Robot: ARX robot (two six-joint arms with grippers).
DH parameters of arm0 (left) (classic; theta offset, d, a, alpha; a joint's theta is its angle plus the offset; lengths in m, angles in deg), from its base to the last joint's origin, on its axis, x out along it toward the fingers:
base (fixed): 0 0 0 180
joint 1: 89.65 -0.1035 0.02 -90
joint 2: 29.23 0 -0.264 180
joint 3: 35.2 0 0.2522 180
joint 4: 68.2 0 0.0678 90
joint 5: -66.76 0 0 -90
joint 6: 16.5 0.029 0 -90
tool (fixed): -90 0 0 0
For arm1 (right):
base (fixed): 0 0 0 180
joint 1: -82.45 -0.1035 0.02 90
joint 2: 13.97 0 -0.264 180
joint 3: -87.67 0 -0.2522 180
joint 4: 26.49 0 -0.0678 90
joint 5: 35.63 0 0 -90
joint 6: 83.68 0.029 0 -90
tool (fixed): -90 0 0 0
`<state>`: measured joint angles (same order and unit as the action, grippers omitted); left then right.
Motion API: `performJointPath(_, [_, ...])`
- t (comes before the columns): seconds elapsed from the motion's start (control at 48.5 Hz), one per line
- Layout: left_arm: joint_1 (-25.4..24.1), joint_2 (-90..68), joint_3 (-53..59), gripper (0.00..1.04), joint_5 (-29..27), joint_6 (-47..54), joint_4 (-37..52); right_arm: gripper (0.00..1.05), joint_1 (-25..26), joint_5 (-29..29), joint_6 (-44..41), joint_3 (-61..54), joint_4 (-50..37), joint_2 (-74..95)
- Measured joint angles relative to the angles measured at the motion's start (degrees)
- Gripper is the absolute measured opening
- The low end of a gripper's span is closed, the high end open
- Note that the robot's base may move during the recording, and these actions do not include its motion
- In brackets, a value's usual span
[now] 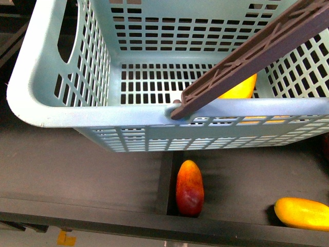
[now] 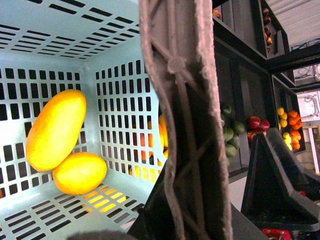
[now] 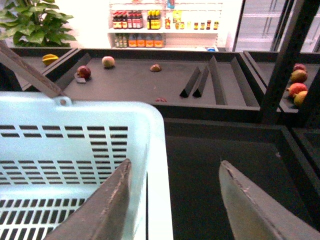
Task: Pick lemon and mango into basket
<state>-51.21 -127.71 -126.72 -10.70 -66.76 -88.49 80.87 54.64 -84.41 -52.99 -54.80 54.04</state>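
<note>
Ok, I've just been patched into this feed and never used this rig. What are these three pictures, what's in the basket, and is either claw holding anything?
It is a two-armed robot with a claw on each arm. The front picture comes from a camera on its body, looking down at the turquoise basket and a dark shelf. A red-orange mango and a yellow mango lie on that shelf.

The left wrist picture looks into the basket along its brown handle; the left claw itself is hard to make out. Inside lie a long yellow fruit and a rounder one, probably mango and lemon.

The right wrist picture shows the right gripper open and empty over the basket rim.
</note>
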Motion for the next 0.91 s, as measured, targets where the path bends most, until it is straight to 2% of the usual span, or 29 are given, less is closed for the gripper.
performJointPath(0.33, [0.02, 0.0, 0.0, 0.05, 0.13, 0.04, 0.0, 0.02, 1.51, -0.09, 0.09, -11.28, -1.68, -9.22])
performJointPath(0.556, [-0.02, 0.0, 0.0, 0.05, -0.09, 0.09, 0.0, 0.02, 1.51, -0.26, 0.28, -16.17, -0.39, -15.69])
performJointPath(0.906, [0.0, 0.0, 0.0, 0.05, -0.02, 0.04, 0.0, 0.02, 1.51, -0.26, 0.31, -22.23, 7.91, -29.94])
